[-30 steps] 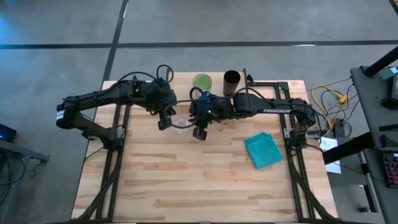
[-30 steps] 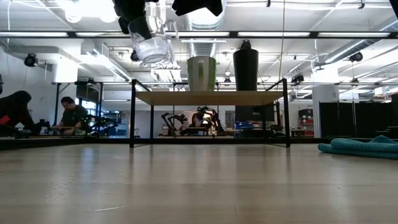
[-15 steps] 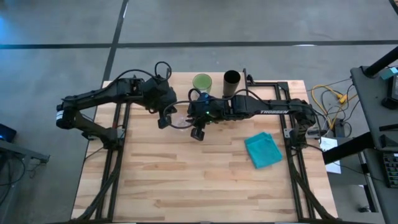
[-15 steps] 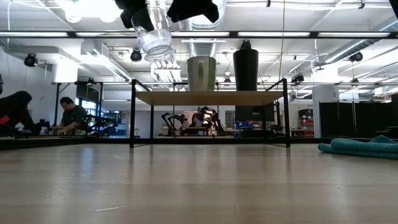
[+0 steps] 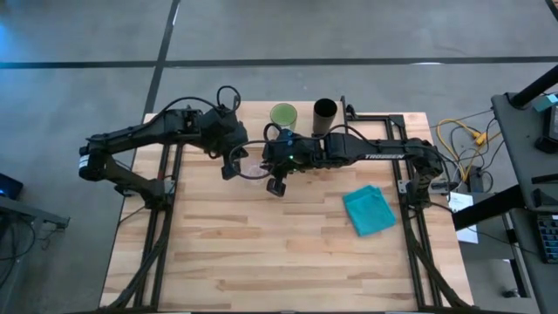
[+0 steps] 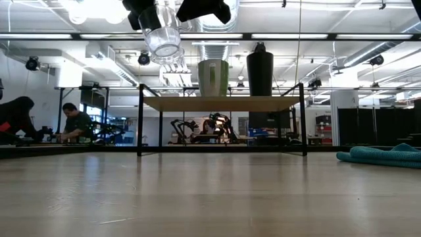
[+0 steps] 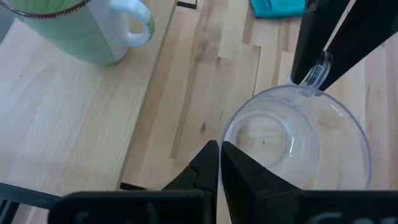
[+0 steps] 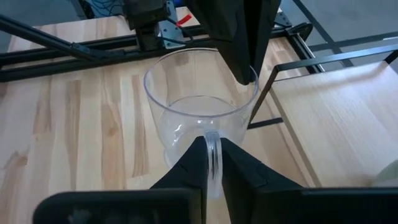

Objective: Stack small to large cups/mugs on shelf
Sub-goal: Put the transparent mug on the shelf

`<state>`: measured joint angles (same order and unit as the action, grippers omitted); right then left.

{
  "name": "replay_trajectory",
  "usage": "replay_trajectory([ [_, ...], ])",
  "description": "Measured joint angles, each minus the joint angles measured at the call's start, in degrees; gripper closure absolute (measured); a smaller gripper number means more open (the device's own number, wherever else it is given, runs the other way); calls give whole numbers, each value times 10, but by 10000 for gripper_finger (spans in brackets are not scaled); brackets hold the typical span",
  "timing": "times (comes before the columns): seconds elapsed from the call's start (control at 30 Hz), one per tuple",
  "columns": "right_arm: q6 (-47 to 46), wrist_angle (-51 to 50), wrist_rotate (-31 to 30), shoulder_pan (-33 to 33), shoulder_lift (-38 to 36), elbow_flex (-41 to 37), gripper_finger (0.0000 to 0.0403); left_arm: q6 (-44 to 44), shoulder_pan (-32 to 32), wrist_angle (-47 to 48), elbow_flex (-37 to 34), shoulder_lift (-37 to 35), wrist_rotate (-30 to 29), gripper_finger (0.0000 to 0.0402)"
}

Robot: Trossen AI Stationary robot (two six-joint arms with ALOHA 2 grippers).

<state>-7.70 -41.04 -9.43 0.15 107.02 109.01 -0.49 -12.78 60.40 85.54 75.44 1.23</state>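
While aloft: glass cup hangs upright, just short of the shelf, at its vacant end beside the green mug.
Left gripper: clamped on rim.
Right gripper: pinching handle.

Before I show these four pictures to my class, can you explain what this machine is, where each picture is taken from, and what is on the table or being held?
It is a robot with two dark arms at a wooden table, each ending in a two-finger gripper. One picture looks straight down, one looks level across the tabletop, and two come from cameras on the wrists. On the low wooden shelf stand a green mug and a taller black cup. A teal folded cloth lies on the table. Both grippers hold one small clear glass cup in the air beside the shelf: the left gripper pinches its rim, the right gripper its handle. People in the room behind are not part of the rig.
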Motion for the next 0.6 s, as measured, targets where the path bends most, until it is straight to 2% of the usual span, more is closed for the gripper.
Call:
replay_trajectory([
  [0.23,-10,1,-12,-2,0,0,385,0,-3,-4,-1,0,-47,402],
  [0.43,-27,2,-18,-4,0,0,387,0,-18,-5,-1,-1,-52,401],
  [0.6,-41,4,-56,-3,0,1,388,14,-33,-8,12,-1,-62,401],
])
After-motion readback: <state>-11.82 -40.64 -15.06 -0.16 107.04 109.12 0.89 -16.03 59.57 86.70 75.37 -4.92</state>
